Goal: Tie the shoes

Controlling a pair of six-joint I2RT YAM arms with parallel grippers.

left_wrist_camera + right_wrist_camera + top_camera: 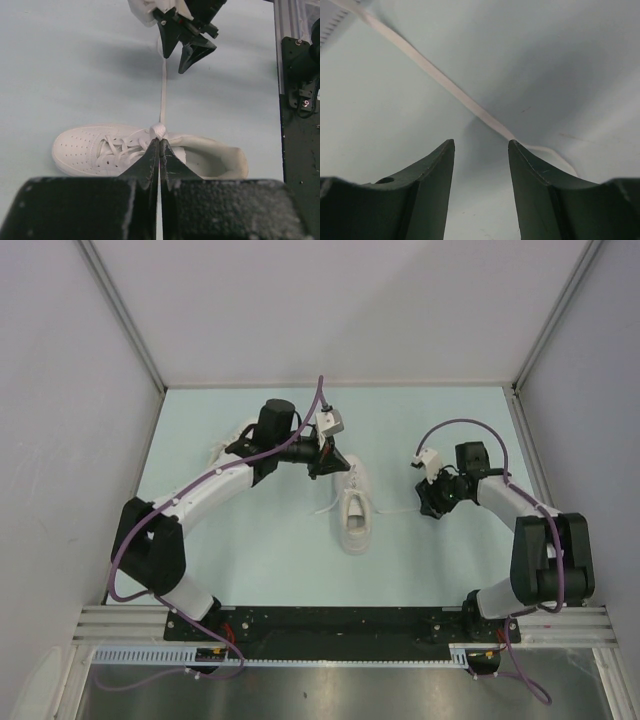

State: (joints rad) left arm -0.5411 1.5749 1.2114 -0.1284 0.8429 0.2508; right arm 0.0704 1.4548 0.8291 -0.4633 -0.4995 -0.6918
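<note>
One shoe (356, 520): I see it mid-table (250, 570), toe toward 12 o'clock.
Left gripper (159, 142): at the shoe's 11 o'clock, pressed together on a lace strand (158, 225).
Right gripper (481, 147): at 3 o'clock, spread, other strand (445, 82) just ahead.

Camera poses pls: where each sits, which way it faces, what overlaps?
Top external: above, behind the bases, looking down on the table; both arms, left gripper, right gripper.
Left wrist: raised, facing across the shoe to the right gripper; own fingers shut on a lace end.
Right wrist: near the table, facing the other lace; own fingers open.
Shared: top and left wrist show shoe, right gripper.
</note>
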